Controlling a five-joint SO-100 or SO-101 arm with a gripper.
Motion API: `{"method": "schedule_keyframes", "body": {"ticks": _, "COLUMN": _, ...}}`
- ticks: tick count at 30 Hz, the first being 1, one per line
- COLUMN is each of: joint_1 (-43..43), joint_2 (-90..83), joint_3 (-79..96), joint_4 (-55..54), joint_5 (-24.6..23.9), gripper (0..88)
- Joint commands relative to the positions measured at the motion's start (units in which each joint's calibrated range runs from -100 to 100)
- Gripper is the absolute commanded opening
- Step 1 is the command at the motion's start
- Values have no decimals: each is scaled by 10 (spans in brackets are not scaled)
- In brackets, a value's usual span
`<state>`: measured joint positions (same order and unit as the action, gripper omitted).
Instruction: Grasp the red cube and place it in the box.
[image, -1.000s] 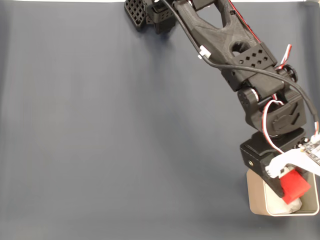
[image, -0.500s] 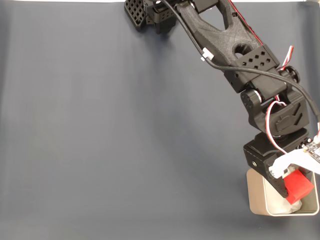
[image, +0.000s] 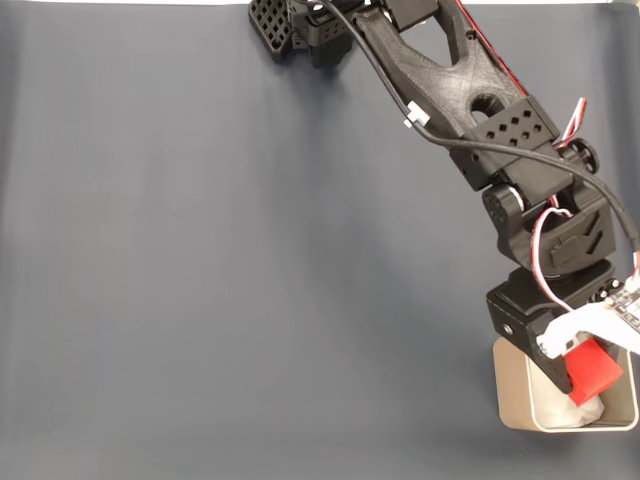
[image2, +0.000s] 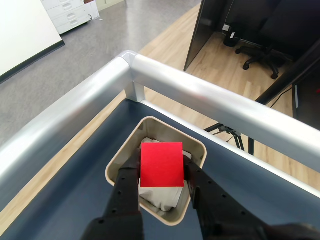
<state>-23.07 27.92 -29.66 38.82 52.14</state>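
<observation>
- Overhead, the counter (image: 230, 280) was dark blue-grey, silver-railed (image2: 210, 102); beyond lay wood floor (image2: 165, 40).
- The arm (image: 480, 110) reached over the box (image2: 155, 165), jaws clenched on the red cube (image2: 161, 164).

I am seeing a dark blue-grey worktop (image: 220, 280) stretching across my fixed view. In my wrist view a silver metal rail (image2: 210, 102) is running along its edge, meeting another at a rounded corner. Beyond it, wood flooring (image2: 225, 55) is showing, a black office chair (image2: 262, 47) is standing there, and white drawers (image2: 70, 12) are sitting far left.
</observation>
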Motion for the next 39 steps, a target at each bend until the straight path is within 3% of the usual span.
{"method": "schedule_keyframes", "body": {"ticks": 1, "joint_1": -7, "joint_2": -7, "joint_3": -35, "joint_4": -14, "joint_5": -3, "gripper": 14}}
{"method": "schedule_keyframes", "body": {"ticks": 17, "joint_1": -7, "joint_2": -7, "joint_3": -35, "joint_4": -13, "joint_5": -5, "gripper": 26}}
{"method": "schedule_keyframes", "body": {"ticks": 28, "joint_1": -7, "joint_2": -8, "joint_3": -35, "joint_4": -9, "joint_5": -11, "gripper": 340}}
{"method": "schedule_keyframes", "body": {"ticks": 39, "joint_1": -4, "joint_2": -11, "joint_3": -30, "joint_4": -4, "joint_5": 0, "gripper": 453}}
